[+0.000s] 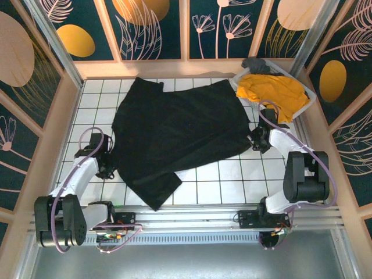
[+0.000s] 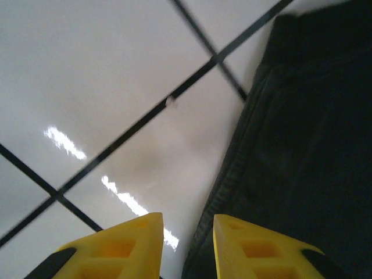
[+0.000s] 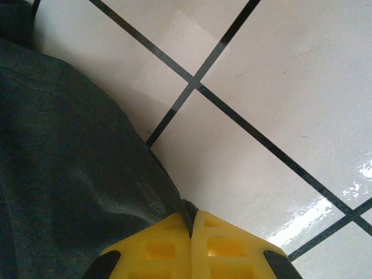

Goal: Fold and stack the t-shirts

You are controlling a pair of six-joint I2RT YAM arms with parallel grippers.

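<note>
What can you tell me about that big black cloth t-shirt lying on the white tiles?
The large black cloth t-shirt is soft and matte with stitched hems, spread wide but wrinkled over the white tiled table, one part trailing toward the near edge. The right gripper is shut on its right-hand edge; the left gripper, slightly open, sits over its left hem.

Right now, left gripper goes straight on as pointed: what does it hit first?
Likely bare white tile, just beside the black shirt's hem. The left gripper points at that edge; depth unclear.
</note>
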